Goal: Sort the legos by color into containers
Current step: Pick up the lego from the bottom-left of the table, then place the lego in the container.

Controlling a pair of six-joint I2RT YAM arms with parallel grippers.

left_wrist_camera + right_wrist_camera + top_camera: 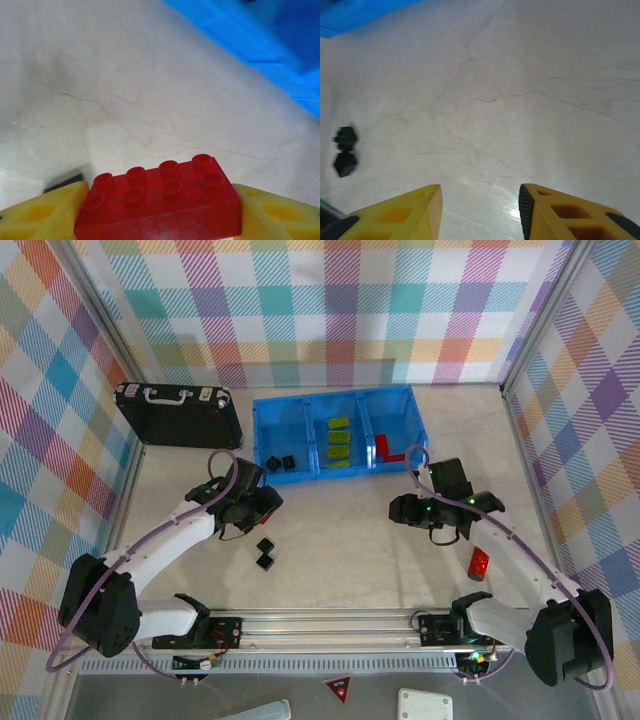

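- Plaid walls (330,300) on three sides; pale table (350,570) marked with fine cracks.
- Far left: black briefcase (180,410), lying flat. Not part of the sort, well apart from the arms.
- Left gripper (265,508), left of centre: in its wrist view the yellow fingers (45,212) press on both ends of a held red brick (160,202), studs up. An end-to-end grip suits carrying. It is off the table.
- Just near of it: two loose black cubes (265,552), touching, unsorted.
- Far centre: blue bin (330,396). Left compartment holds sorted black cubes (280,461), middle holds green bricks (340,440), right holds sorted red bricks (385,448). One colour per compartment, so the held brick likely belongs far right.
- Right gripper (405,510), near the bin's right end: fingers apart, bare table between them, nothing held.
- Near right: loose red brick (479,563) beside the right arm, probably that arm's pick.
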